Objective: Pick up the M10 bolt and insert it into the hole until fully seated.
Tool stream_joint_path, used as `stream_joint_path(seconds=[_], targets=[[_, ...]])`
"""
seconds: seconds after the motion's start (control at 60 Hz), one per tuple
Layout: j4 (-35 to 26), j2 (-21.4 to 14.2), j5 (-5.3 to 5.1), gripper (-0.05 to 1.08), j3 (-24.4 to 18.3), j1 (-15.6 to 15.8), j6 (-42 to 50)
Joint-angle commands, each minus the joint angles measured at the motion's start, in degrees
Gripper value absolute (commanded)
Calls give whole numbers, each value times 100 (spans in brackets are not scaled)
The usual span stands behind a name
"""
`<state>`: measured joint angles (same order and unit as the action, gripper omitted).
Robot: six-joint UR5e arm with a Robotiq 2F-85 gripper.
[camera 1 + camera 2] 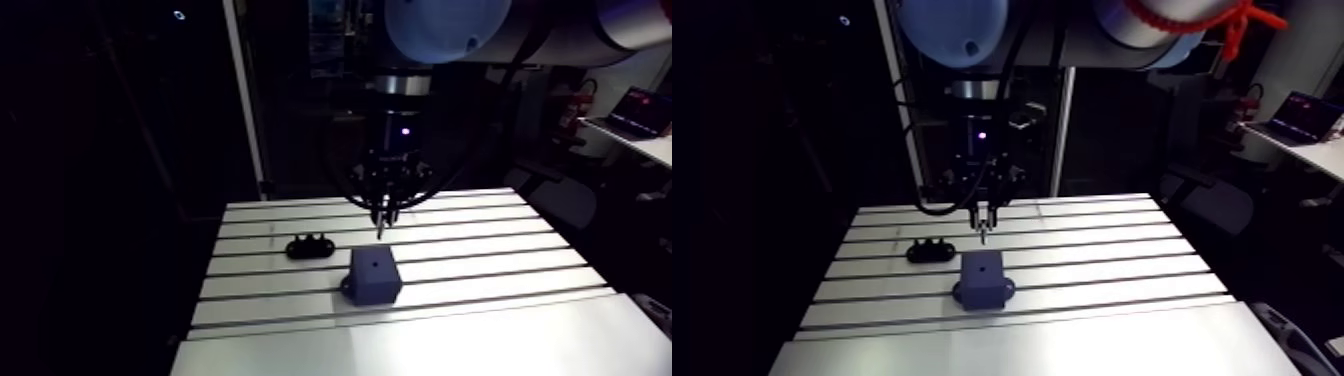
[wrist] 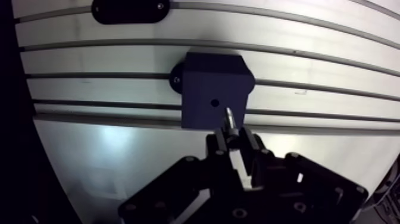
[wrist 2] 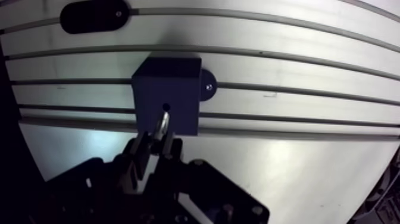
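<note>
**Bolt in my claw, short of the hole**

Arm view: my claw [image 1: 384, 214] hangs over the slotted desk [image 1: 490, 255], just behind the dark block [image 1: 374, 276]. A black fixture [image 1: 309, 246] lies apart, beside the block.

Wrist view: here I see my fingers clamped on the M10 bolt [image 2: 229, 118]. Its tip is over the block's top, just beside the hole [image 2: 213, 102] and not in it.

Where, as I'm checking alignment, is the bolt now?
In the wrist view the bolt is clamped in the gripper, its tip over the dark block, just beside the hole.
</note>
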<state>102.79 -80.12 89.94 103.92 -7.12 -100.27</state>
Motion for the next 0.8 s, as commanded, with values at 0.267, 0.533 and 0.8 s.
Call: stream_joint_path(seconds=[0.267, 0.533, 0.8], targets=[[35, 71, -16, 108, 131, 0, 20], [44, 107, -9, 108, 158, 9, 20], [44, 186, 2, 108, 177, 34, 20]])
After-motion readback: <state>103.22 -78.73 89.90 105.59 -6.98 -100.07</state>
